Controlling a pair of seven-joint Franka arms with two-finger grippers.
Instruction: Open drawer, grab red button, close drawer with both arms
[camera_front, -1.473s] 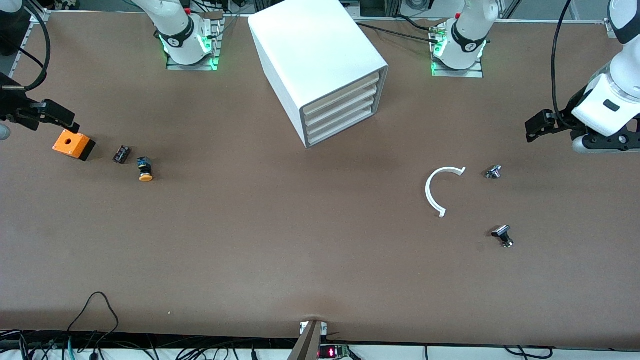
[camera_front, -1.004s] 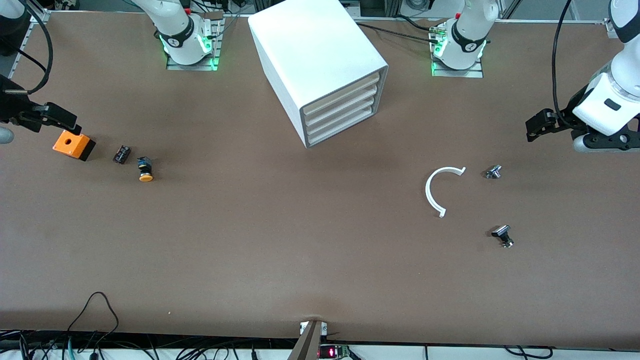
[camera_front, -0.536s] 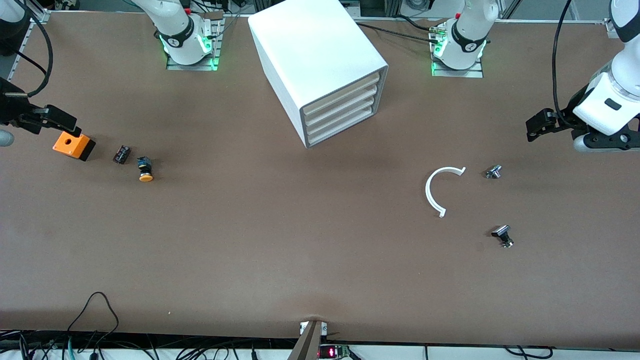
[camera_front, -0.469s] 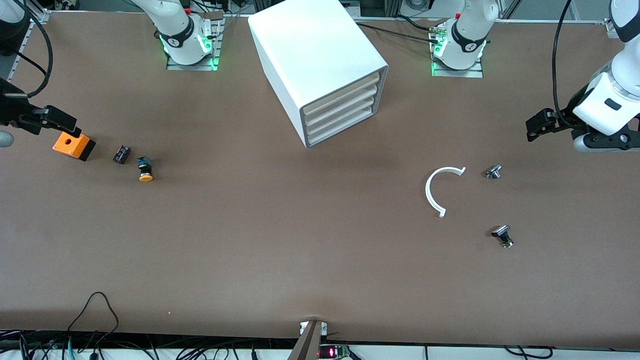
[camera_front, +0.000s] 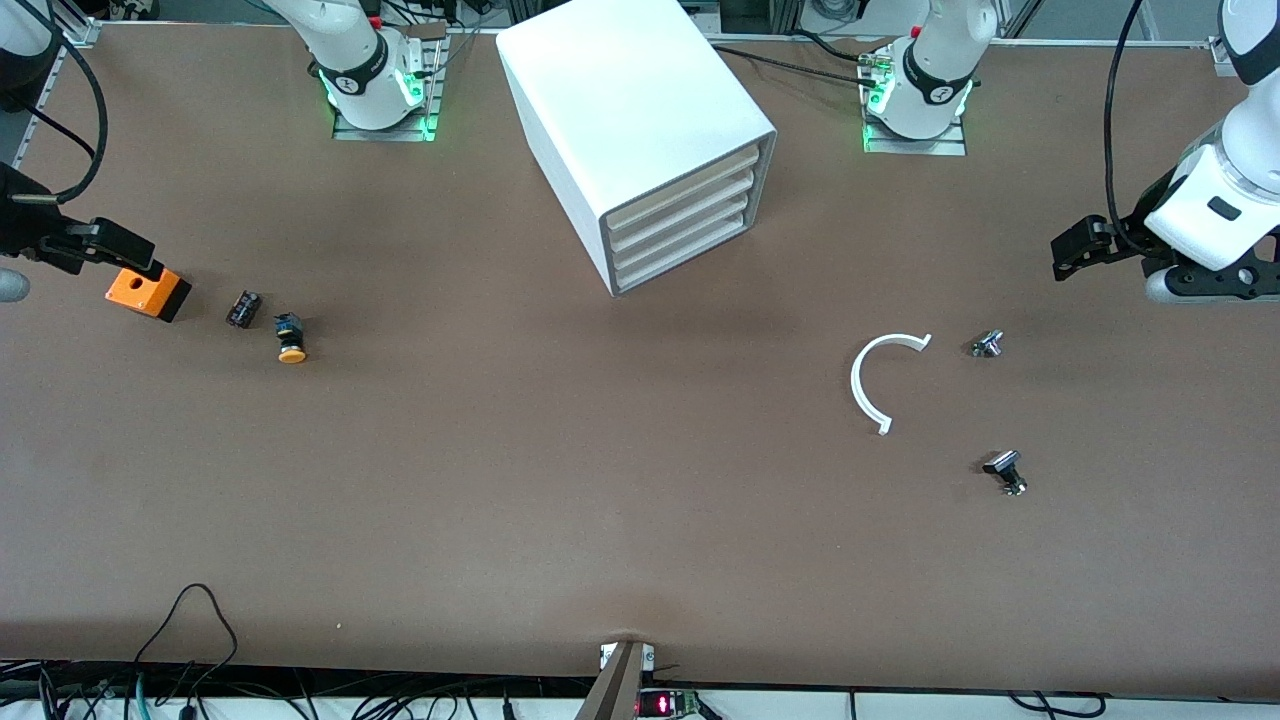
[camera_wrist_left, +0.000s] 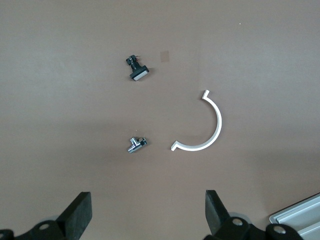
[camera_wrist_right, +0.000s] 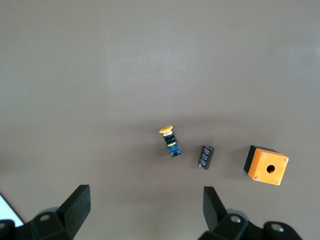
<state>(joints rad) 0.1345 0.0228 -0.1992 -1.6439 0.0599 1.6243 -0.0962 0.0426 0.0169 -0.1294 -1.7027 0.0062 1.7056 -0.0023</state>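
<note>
All four drawers look shut. Left claw and right claw both spread wide, gripping nothing, above table ends.

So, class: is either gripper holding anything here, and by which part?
Nothing is held. The left gripper and right gripper both hang open over bare table.

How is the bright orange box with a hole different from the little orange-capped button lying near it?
The orange box with a hole is a blocky cube, clearly bigger than the orange-capped button, which is slim with a round cap. The box is orange above a black base; the button has orange only on its cap, on a black-and-blue body. Both lie on the brown table toward the right arm's end.
</note>
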